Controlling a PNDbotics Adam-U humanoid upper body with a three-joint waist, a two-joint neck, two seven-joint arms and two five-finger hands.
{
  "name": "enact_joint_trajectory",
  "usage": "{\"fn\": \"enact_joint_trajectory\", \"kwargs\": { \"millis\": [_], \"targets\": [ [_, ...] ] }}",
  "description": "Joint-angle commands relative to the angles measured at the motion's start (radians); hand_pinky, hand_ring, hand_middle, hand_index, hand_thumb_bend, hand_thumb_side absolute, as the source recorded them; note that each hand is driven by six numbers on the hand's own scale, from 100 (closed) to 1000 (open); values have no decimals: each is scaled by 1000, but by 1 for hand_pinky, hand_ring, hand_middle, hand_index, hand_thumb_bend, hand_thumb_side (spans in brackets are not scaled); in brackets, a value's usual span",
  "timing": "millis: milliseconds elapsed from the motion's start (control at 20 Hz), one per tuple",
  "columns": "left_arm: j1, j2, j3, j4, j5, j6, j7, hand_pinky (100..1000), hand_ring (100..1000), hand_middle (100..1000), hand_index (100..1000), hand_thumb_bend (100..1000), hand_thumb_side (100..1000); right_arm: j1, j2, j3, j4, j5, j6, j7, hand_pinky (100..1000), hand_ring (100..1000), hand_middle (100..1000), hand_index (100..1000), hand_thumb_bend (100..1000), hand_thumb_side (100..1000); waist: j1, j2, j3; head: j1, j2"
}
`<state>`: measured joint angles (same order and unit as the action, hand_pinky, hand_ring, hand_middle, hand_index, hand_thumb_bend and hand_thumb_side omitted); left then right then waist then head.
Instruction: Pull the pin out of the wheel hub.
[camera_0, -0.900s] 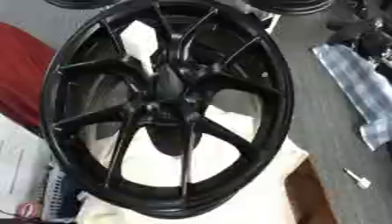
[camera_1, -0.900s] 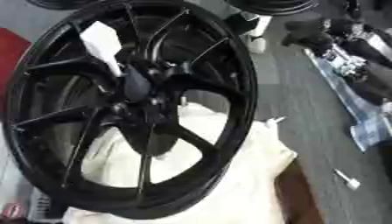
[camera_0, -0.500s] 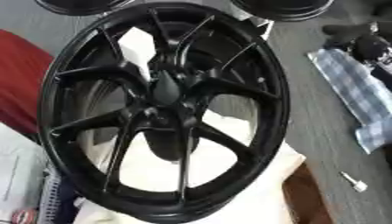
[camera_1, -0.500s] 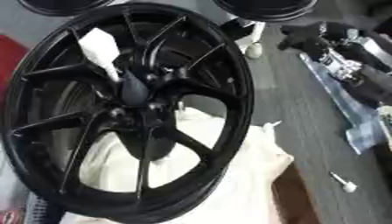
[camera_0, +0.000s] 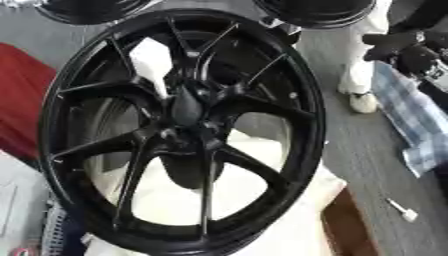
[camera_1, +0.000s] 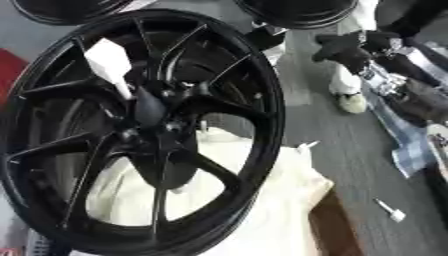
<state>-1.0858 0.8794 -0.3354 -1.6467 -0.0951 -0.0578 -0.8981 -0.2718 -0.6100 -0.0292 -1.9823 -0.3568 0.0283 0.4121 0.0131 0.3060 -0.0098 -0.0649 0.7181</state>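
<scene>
A large black spoked wheel (camera_0: 179, 130) fills the view, lying tilted on a cream cloth (camera_1: 280, 200). Its hub (camera_0: 185, 107) is dark, and I cannot make out a pin in it. A white tapered piece (camera_0: 150, 62) stands among the upper-left spokes and narrows down toward the hub. A small white pin-like thing (camera_0: 402, 210) lies on the grey floor at the lower right. My right hand (camera_1: 343, 49) shows as a dark shape at the upper right, away from the wheel. My left hand shows in no view.
Two more black wheels (camera_0: 328, 10) lie at the top edge. A person's white trouser leg and shoe (camera_0: 360, 100) stand right of the wheel. A blue checked cloth (camera_0: 420, 130) is at the right, a red thing (camera_0: 19, 100) at the left, a brown box edge (camera_0: 343, 230) below.
The whole picture has shifted a little, so the camera moved. The wheel and white piece lie as before. The dark arm at the upper right shows further in.
</scene>
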Motion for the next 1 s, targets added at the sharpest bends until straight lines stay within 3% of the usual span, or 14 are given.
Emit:
{"fn": "enact_joint_trajectory", "kwargs": {
  "millis": [50,550,700,1000],
  "targets": [
    [-11,27,-41,-16,-26,-20,-9,947,860,816,878,104,468,-10,-15,-2,-18,0,-1,6,1000,1000,685,723,100,581,1,-22,-5,-1,-12],
    [-58,-38,-158,42,-70,-48,-9,938,855,818,883,148,562,-19,-10,8,-18,1,3,19,1000,1000,685,724,100,584,-3,-18,-11,7,-3],
    [-74,-60,-176,72,-86,-56,-9,943,860,826,894,181,549,-19,-9,9,-18,2,4,21,1000,1000,685,724,100,585,-4,-19,-12,8,-2],
    [-98,-99,-188,131,-168,-89,-9,979,890,858,924,341,559,-23,-8,15,-18,2,3,28,1000,1000,685,724,100,585,-5,-17,-20,13,-3]
  ]
}}
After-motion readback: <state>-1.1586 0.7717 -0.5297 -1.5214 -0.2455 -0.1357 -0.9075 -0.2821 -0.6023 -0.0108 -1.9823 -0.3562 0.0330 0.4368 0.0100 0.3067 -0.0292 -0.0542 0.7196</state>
